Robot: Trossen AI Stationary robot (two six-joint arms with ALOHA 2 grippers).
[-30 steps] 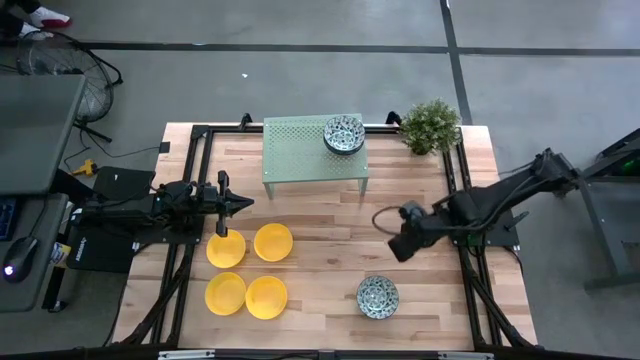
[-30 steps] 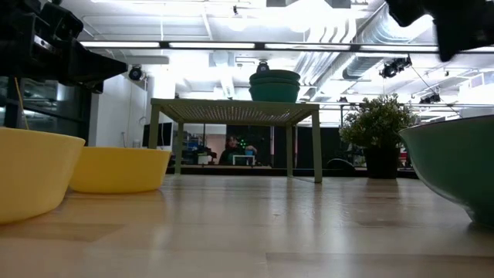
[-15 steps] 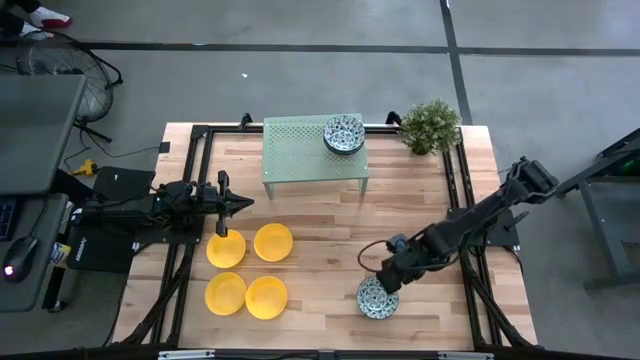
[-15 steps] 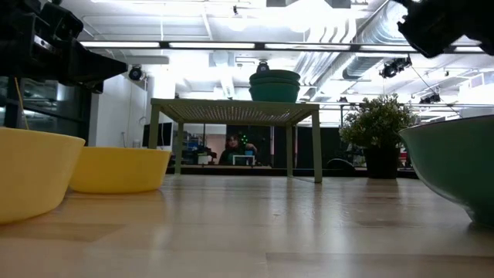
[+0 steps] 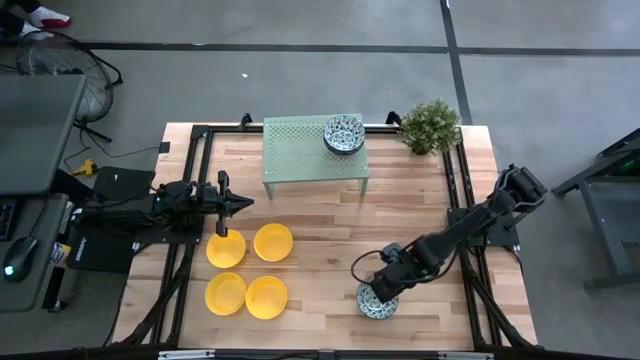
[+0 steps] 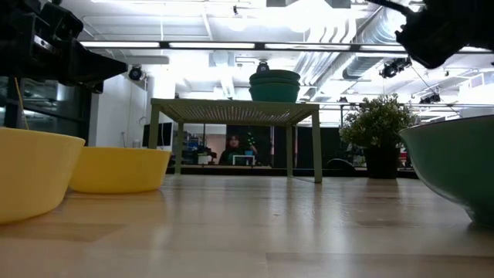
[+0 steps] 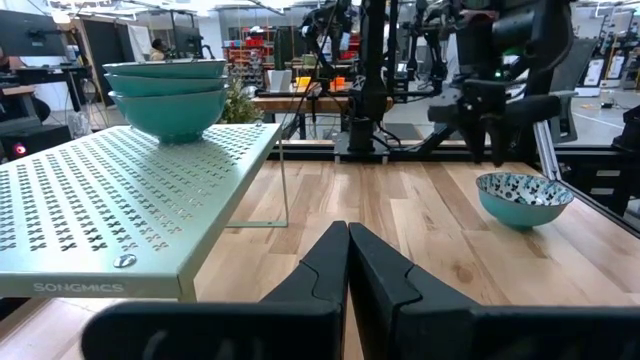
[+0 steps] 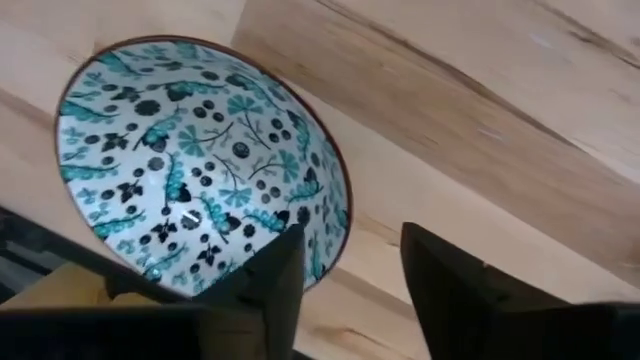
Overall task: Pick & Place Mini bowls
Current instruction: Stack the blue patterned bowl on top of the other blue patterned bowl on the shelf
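While the left gripper point(image 7: 347, 262) waits pressed together, the right gripper point(image 8: 345, 262), fingers spread, hovers above the small patterned blue-and-white bowl's point(image 8: 200, 165) rim, which looks rigid, glazed, probably slippery.

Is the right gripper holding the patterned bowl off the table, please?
No, the patterned bowl rests on the table under the open right gripper.

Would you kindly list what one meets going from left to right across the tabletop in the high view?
Left gripper → four yellow bowls → pale green rack → stack of patterned bowls on the rack → lone patterned bowl with the right gripper over it → potted plant.
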